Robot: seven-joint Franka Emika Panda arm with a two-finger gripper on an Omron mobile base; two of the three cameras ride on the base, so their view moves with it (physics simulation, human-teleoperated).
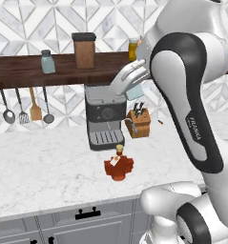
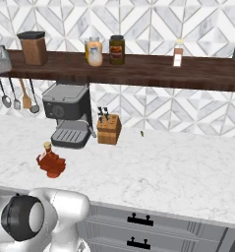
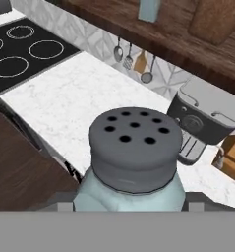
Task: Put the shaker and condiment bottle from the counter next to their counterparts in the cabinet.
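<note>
My gripper [image 1: 132,86] is shut on the shaker [image 1: 136,92], held in the air well out in front of the cabinet plank [image 1: 20,71] and the coffee machine. In the hand view its dark perforated cap [image 3: 135,146] fills the foreground. The matching shaker [image 1: 47,62] stands on the plank at the left, also seen as the shaker [image 3: 149,9] at the top of the hand view. The red-orange condiment bottle [image 1: 119,166] stands on the counter in front of the coffee machine, seen again as the bottle [image 2: 51,162]. A cream jar [image 2: 94,51] and a dark jar [image 2: 117,49] stand on the cabinet [image 2: 153,69].
A brown canister [image 1: 84,50] stands on the plank beside the shaker. The coffee machine [image 1: 105,116] and knife block [image 1: 139,123] stand against the wall. Utensils [image 1: 28,110] hang under the plank. A slim bottle [image 2: 178,53] stands further right. A stove [image 3: 20,49] lies to the left.
</note>
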